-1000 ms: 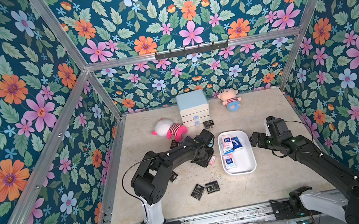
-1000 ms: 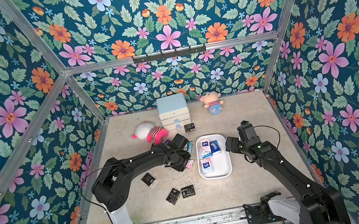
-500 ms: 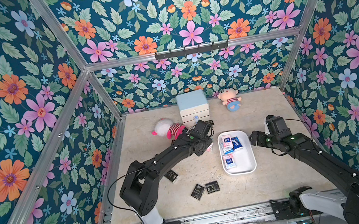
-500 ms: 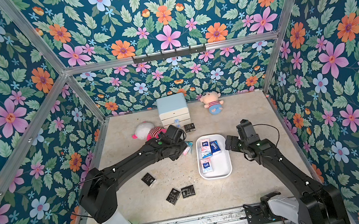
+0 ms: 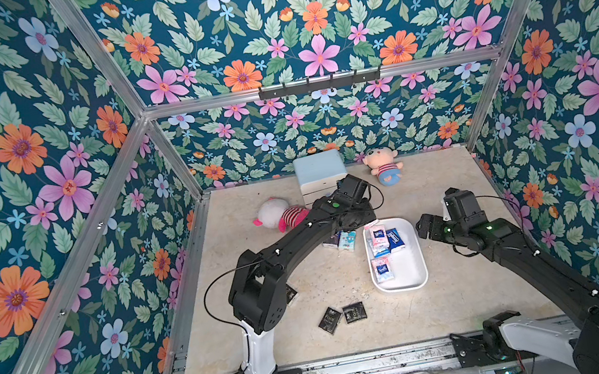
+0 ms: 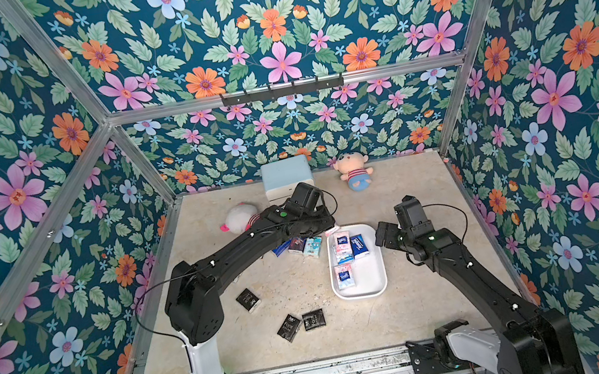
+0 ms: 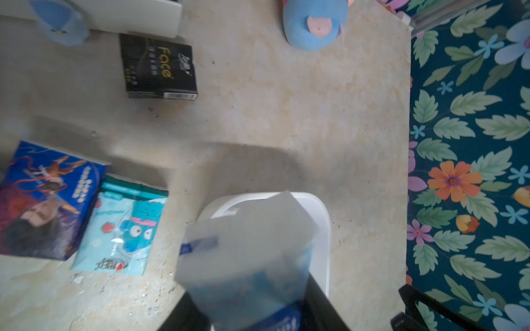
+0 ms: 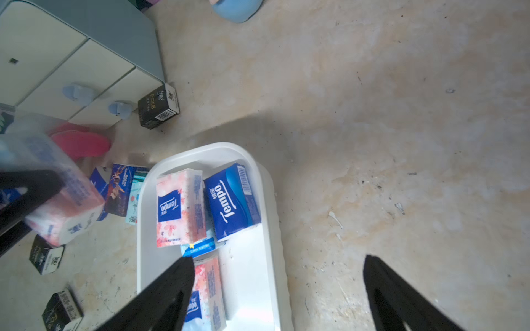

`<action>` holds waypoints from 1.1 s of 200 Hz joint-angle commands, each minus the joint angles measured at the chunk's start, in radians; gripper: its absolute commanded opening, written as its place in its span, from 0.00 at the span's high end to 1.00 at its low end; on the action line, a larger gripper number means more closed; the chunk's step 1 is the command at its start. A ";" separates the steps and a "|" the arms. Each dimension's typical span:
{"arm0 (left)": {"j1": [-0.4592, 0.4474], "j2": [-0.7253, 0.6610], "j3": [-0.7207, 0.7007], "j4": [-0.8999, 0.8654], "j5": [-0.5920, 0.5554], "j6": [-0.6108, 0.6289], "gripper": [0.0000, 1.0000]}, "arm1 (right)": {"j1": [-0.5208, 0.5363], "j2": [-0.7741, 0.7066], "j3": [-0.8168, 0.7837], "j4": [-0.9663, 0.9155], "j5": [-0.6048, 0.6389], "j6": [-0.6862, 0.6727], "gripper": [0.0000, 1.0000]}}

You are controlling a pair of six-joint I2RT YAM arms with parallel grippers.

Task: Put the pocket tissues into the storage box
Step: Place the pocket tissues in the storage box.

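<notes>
"What have you got there?"

"One pink and white packet (image 8: 61, 200) of tissues. My left gripper (image 5: 367, 221) has it pinched tight. It hangs in the air over the far end of the storage box (image 5: 415, 275), at the edge nearest my left arm."

"What is in the box?"

"A pink packet (image 5: 377, 233) and a dark blue packet (image 5: 395, 239) lie side by side at the far end. A light blue packet (image 8: 198, 248) peeks out from under them. A second pink packet (image 5: 381, 270) lies nearer the middle."

"And your other gripper?"

"My right gripper (image 8: 276, 275) is spread wide with nothing in it. It hangs by the right side of the box."

"Are more packets out?"

"Yes, on the worktop (image 5: 435, 189). A picture packet (image 7: 46, 200) and a cartoon packet (image 7: 123, 226) lie touching, just left of the box. A black packet (image 7: 159, 67) lies by the drawer cabinet (image 5: 320, 170). Two black packets (image 5: 329, 320) lie close together near the front. A fourth black packet (image 6: 248, 300) is beside my left arm. A pink and white plush toy (image 5: 280, 216) and a little doll (image 5: 384, 167) are at the back."
</notes>
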 commanded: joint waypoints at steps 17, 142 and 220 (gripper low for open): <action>-0.028 0.090 0.108 0.000 0.101 0.062 0.55 | -0.003 -0.045 -0.023 -0.084 0.119 0.002 0.03; -0.062 0.326 0.347 -0.173 0.188 0.112 0.55 | -0.026 -0.118 -0.097 -0.078 0.226 0.041 0.02; -0.063 0.328 0.339 -0.233 0.111 0.139 0.49 | -0.026 -0.123 -0.097 -0.057 0.166 0.026 0.02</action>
